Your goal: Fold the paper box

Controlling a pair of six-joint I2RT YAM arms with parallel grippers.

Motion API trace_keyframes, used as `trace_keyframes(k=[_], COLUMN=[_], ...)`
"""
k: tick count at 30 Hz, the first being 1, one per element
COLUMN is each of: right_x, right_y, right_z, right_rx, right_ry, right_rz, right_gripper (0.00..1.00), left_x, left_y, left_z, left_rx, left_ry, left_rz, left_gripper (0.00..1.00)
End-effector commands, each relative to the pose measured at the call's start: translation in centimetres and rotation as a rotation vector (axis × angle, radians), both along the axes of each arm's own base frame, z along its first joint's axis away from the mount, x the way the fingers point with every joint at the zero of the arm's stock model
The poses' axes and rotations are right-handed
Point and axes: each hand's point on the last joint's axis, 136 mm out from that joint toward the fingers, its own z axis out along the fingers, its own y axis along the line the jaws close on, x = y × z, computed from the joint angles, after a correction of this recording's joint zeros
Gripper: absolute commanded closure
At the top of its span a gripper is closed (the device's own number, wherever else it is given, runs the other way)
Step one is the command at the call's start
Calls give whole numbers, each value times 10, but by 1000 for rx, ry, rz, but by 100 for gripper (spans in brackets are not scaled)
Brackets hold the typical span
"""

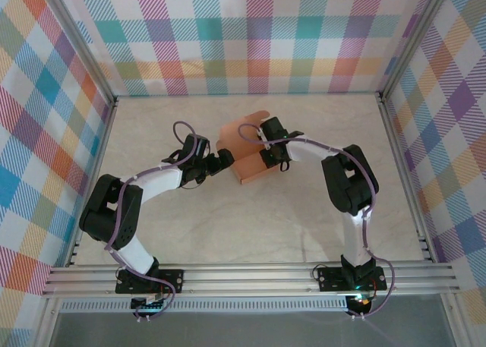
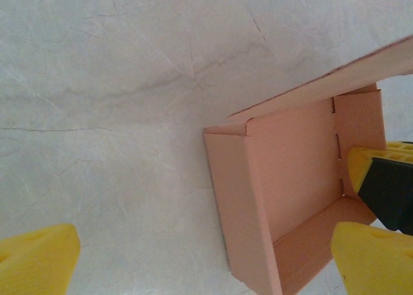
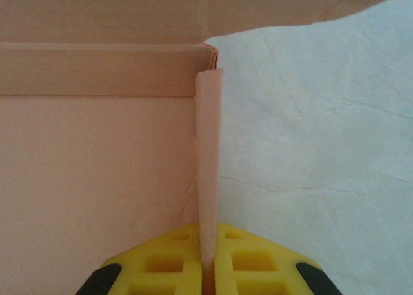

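The paper box (image 1: pixel 249 171) sits near the ctr of the table (image 1: pixel 304 225), a bit closer to the far edge than the near one, btwn the ends of the two arms. It's salmon-orange card, half-formed: floor flat on the table, low side walls standing, and a big flap w/ a rounded edge spreading toward the far edge. The right gripper (image 3: pixel 208 243) reaches over the box from the right. Its yellow fingers (image 3: pixel 248 256) are together, clamped on one thin upright wall (image 3: pixel 208 153) of the box. In the right wrist view that wall rises edge-on straight out of the pinch, w/ box floor on one side and bare table on the other, and it meets a folded cross wall at the corner. The left gripper (image 1: pixel 226 162) is raised, just beside the box's left side, fingers wide apart and holding nothing. In the left wrist view one yellow fingertip (image 2: pixel 39 259) is well off the card, over bare table. The other fingertip (image 2: pixel 374 256) is just beside the box's open end; touching or not, can't tell. The table is pale, marble-look w/ faint veins. Plaid walls (image 1: pixel 228 36) close it in on three sides, and a metal rail (image 1: pixel 250 279) along the near edge carries both arm bases.
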Motion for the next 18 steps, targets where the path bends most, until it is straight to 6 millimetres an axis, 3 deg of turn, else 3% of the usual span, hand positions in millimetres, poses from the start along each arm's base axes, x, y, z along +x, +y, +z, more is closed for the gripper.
trace_keyframes(k=[1, 4, 9, 18], right_x=[1, 0, -1, 1], right_y=[-10, -8, -13, -31], right_z=[-6, -8, -12, -8], right_rx=[-128, -174, -204, -304], right_ry=[-4, -11, -21, -68], right_rz=[7, 16, -23, -113], right_gripper=[91, 87, 100, 100], left_x=[-5, -6, -7, -10], left_y=[-4, -4, -5, -3], left_z=[-7, -8, -9, -8], left_rx=[-1, 2, -1, 10], left_ry=[15, 21, 21, 21], left_rz=[-11, -13, -22, -34], left_gripper=[0, 0, 0, 0])
